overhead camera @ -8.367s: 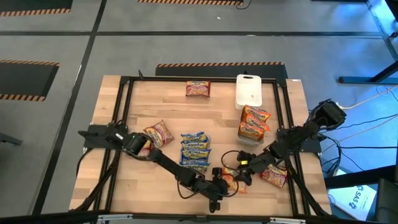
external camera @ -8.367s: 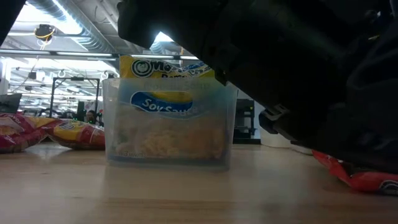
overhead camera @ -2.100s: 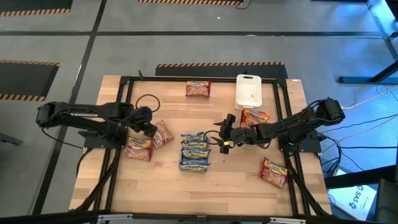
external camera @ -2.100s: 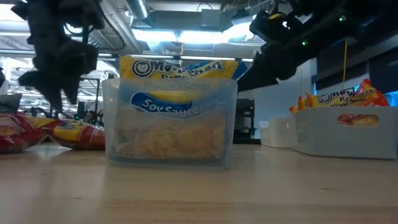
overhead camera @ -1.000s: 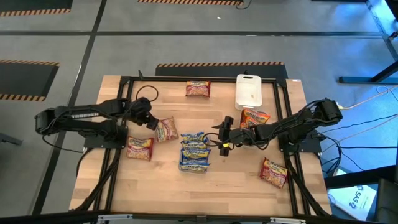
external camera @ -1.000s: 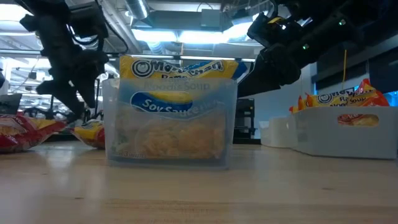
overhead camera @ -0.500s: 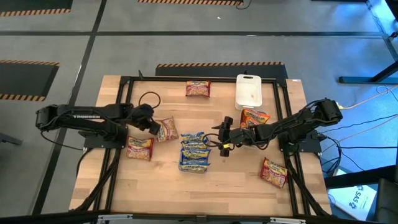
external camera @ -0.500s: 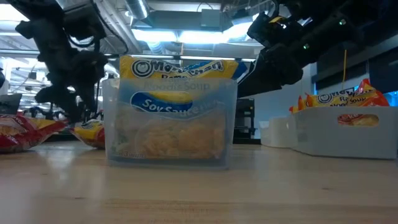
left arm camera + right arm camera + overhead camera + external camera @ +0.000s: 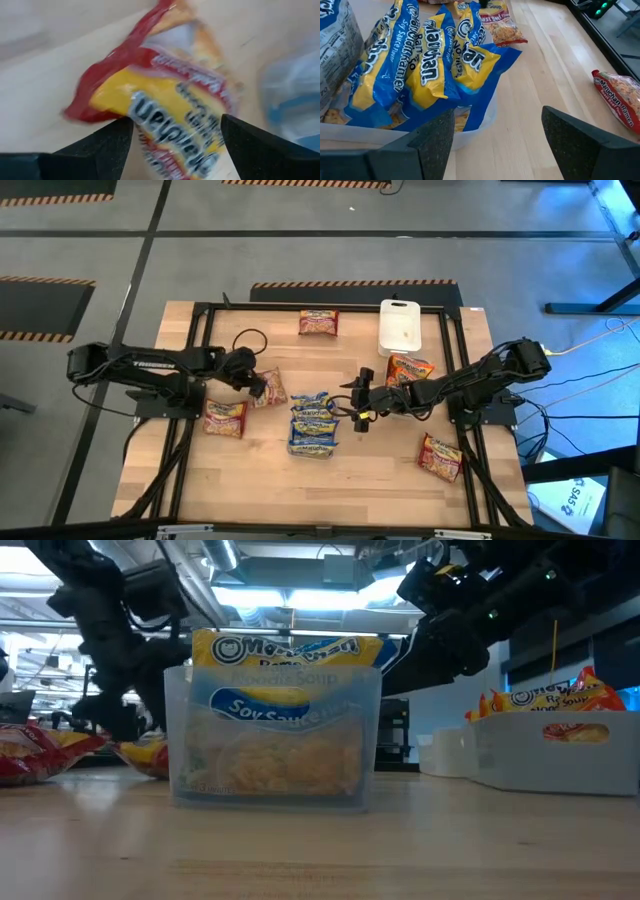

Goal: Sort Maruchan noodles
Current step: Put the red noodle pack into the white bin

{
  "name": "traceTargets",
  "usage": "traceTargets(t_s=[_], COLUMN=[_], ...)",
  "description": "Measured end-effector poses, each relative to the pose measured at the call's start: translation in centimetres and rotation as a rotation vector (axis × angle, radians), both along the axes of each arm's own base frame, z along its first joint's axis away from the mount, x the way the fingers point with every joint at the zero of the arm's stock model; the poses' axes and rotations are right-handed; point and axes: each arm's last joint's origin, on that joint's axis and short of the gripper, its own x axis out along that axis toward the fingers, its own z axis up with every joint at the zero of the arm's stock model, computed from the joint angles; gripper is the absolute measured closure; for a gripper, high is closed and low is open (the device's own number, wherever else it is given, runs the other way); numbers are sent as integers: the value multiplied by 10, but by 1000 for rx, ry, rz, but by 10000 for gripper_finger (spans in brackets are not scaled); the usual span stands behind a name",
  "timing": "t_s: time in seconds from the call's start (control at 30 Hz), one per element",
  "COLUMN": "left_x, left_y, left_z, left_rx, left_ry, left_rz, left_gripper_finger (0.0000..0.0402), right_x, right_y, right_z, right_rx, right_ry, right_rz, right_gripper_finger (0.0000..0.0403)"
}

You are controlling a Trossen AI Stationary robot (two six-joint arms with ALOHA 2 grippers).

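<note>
Left gripper low, fingers spread over red ramen packet mid-left. Right gripper spread, hovering beside container of blue packets. Bare wood along front edge.

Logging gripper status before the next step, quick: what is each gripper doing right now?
Left gripper: open, fingers either side of a red-and-yellow noodle packet, not clamped.
Right gripper: open, empty, facing the blue packets.
</note>
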Motion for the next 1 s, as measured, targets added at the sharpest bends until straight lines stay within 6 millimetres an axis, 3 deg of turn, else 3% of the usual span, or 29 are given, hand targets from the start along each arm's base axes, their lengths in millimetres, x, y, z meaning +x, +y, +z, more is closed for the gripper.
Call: traceTargets(t_s=[0.5,0.8,1.0], left_x=[19,24,24], left_y=[0,0,0], left_z=[-20,-20,-20], left_rx=[-3,85,155], left_ry=[-5,-30,-18], left_rz=[-65,-146,-197], left_gripper_finger=[122,231,279], right_x=[0,0,0], right_y=[0,0,0], right_z=[0,0,0], right_rx=[-7,-2,7], right_ry=[2,0,-3], right_rz=[4,1,-5], right_gripper_finger=[121,121,121])
